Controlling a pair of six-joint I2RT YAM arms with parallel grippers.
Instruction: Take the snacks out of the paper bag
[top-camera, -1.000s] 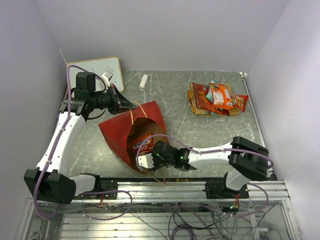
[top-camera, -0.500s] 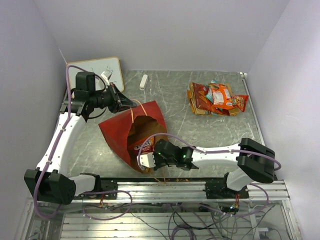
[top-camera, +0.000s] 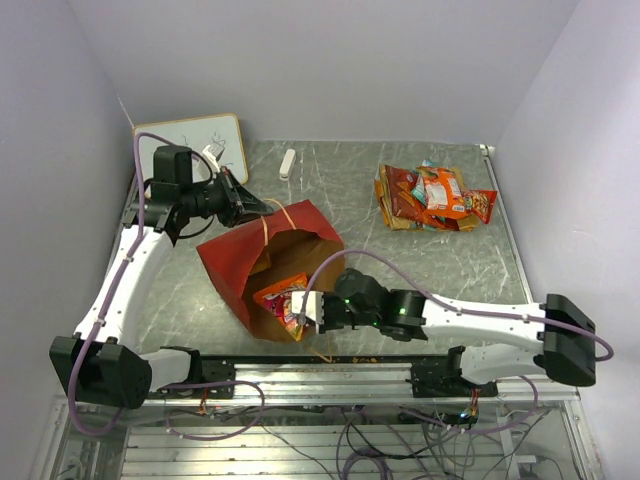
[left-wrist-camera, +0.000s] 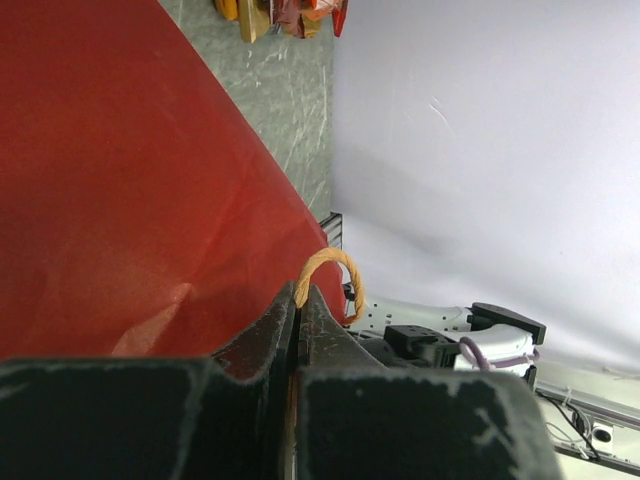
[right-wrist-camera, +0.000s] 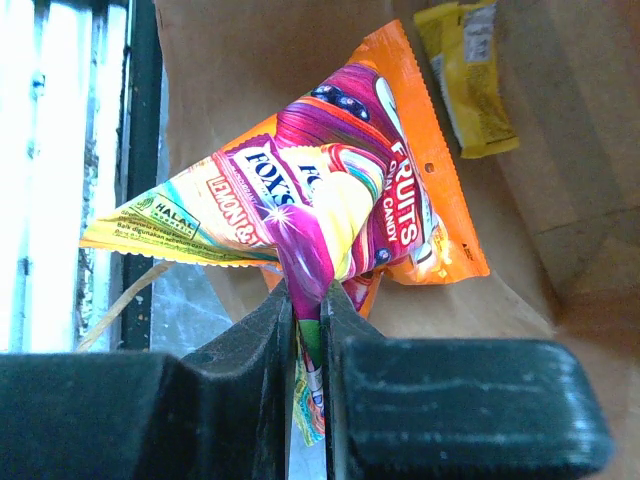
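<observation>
Orange packet (right-wrist-camera: 340, 190) pinched in right gripper (right-wrist-camera: 308, 292); left gripper (left-wrist-camera: 298, 300) seemingly clamps bag handle (left-wrist-camera: 328, 255).

Red paper bag (top-camera: 232, 262) lies tilted, mouth open toward the near edge, cord handle (left-wrist-camera: 328, 254) raised. Orange packet (right-wrist-camera: 360, 190) at the mouth; yellow packet (right-wrist-camera: 470, 80) inside; other snacks (top-camera: 435, 198) piled far right.
</observation>
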